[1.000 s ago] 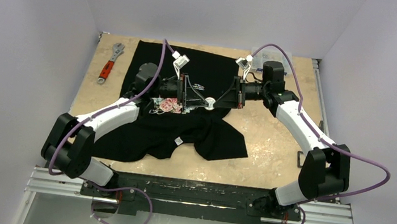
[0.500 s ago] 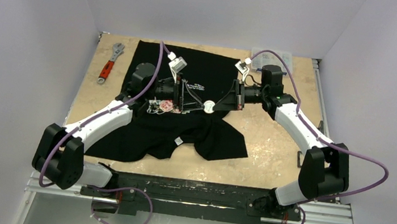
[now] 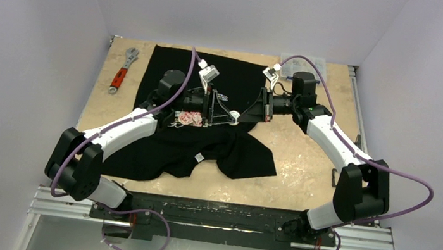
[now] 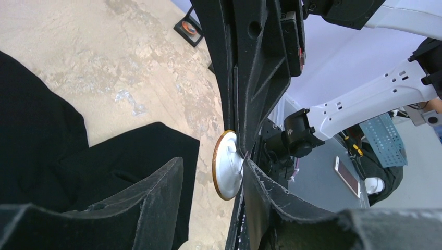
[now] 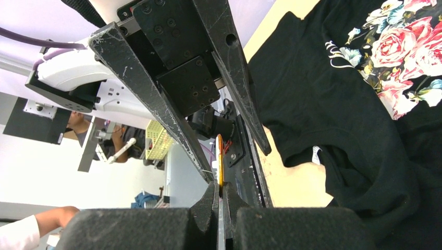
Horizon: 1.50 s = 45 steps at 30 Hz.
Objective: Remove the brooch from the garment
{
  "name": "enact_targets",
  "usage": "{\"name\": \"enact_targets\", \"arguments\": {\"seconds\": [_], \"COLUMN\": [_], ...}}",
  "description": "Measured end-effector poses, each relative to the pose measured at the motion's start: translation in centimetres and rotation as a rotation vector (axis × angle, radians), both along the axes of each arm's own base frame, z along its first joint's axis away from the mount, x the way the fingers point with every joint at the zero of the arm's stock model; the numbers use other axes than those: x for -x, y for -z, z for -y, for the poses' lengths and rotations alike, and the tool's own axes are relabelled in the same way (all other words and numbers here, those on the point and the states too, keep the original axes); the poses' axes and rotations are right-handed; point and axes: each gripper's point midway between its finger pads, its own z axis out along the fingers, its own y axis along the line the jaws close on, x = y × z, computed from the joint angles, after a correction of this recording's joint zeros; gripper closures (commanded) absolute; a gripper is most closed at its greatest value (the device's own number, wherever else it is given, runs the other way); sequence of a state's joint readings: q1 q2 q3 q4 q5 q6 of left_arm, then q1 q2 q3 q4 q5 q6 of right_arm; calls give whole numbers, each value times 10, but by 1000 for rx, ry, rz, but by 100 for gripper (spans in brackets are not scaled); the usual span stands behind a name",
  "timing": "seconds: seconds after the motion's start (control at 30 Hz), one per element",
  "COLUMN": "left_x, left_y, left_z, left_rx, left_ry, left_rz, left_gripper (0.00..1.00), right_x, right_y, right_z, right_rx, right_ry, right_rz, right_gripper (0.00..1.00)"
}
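1. Above the front of the black short-sleeved T-shirt with a pink-rose print (image 3: 164,153), a round white brooch with a gold rim (image 4: 228,165) is held in the air between the two arms.
2. On the right, the right gripper (image 5: 221,190) has its two black fingers pressed together on the brooch's edge, which shows edge-on as a thin gold line in the right wrist view.
3. Facing it, the left gripper (image 4: 211,162) stands with its jaws partly apart, one on either side of the brooch. One finger is well clear of the disc and the other is just beside it; I cannot tell whether that one touches.
4. Below, the T-shirt lies rumpled on the tan stone-patterned table (image 3: 303,167), rose print (image 3: 191,118) up and small white neck label (image 3: 199,157) toward the near edge.
5. At the far left corner, an adjustable wrench with a red handle (image 3: 122,69) lies on the table, apart from the shirt.
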<state>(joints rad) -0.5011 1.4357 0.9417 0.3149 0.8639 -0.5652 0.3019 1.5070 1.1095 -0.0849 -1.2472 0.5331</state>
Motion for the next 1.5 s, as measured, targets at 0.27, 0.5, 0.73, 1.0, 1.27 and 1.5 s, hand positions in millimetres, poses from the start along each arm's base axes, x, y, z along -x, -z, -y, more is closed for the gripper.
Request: {"name": "enact_targets", "arguments": {"seconds": [0.27, 0.5, 0.73, 1.0, 1.27, 1.5], "left_x": [-1, 1, 2, 2, 3, 4], "left_y": [-4, -7, -11, -15, -19, -15], "left_z": [2, 5, 6, 7, 8, 10], "left_rx": [19, 34, 53, 66, 88, 91], "left_ry": [2, 8, 17, 20, 33, 54], "left_rz": [-18, -35, -48, -48, -59, -75], "left_gripper": [74, 78, 77, 83, 89, 92], "right_x": [-1, -3, -1, -2, -2, -3], "right_y": [0, -1, -5, -10, -12, -10], "right_z": [0, -1, 0, 1, 1, 2], "right_rx": [1, -5, -18, -22, -28, -26], "right_ry": [5, 5, 8, 21, 19, 13], "right_rz": [8, 31, 81, 132, 169, 206], "right_gripper": [100, 100, 100, 100, 100, 100]}}
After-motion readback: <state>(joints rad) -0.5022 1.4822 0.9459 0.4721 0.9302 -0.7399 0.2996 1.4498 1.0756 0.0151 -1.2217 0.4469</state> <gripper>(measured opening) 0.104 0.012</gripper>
